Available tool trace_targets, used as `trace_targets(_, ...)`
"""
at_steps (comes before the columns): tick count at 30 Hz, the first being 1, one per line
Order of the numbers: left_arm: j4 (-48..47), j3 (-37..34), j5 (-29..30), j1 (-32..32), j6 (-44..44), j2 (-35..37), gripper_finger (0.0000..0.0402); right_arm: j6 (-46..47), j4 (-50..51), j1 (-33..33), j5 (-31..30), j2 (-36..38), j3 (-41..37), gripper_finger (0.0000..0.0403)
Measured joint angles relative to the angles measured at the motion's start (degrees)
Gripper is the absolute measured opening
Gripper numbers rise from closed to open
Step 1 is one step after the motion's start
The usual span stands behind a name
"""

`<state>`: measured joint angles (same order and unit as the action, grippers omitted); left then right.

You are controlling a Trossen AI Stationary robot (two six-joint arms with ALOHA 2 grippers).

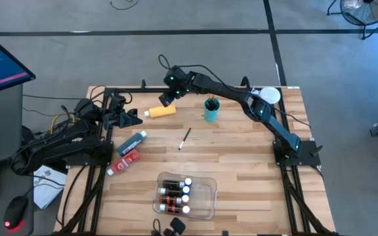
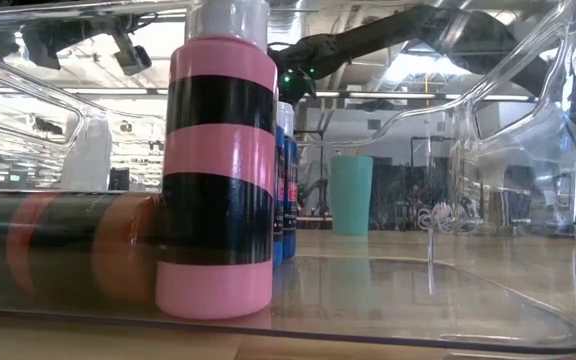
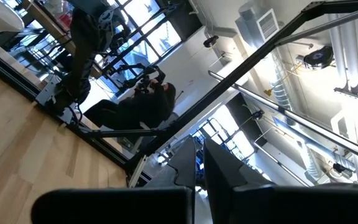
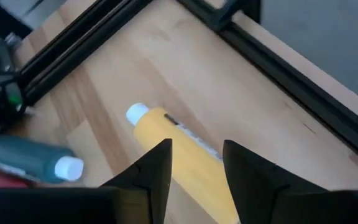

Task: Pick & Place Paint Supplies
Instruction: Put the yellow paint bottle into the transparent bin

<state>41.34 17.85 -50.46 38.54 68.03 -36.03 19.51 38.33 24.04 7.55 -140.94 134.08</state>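
So right gripper (image 4: 196, 163) hovers over yellow bottle (image 4: 179, 155), jaws apart, nothing held yet — bottle lies flat just beside teal cup (image 1: 211, 109). Best bet: centre fingers across body, drop straight, squeeze mid-length. Left gripper (image 1: 131, 118) parked, closed, far side of bottle from cup.

You see a yellow bottle (image 1: 161, 111) with white cap, a teal cup (image 1: 211, 110), grey tube (image 1: 130, 142), red tube (image 1: 125, 162), and pink-and-black-banded bottle (image 2: 218, 160).

bottle (image 1: 161, 111) lying left of cup (image 1: 211, 109); brush (image 1: 184, 139) mid-table; two tubes (image 1: 130, 142) at left; small bottles (image 1: 174, 195) in tray (image 1: 209, 196) at front
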Motion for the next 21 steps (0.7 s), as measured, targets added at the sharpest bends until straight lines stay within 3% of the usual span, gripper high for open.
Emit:
trace_targets(5, 0.02, 0.0, 0.0, 0.0, 0.0, 0.0, 0.0002, -2.21, -0.64, -0.57, -0.03, 0.0, -0.01, 0.0146)
trace_targets(12, 0.04, 0.0, 0.02, 0.0, 0.0, 0.0, 0.0002, 1.83, 1.0, -0.4, -1.4, 0.0, -0.33, 0.0145)
trace_targets(21, 0.15, 0.0, 0.43, -0.69, 0.42, 0.46, 0.0002, 10.95, 3.58, -4.08, 2.37, 0.83, 0.85, 0.0141)
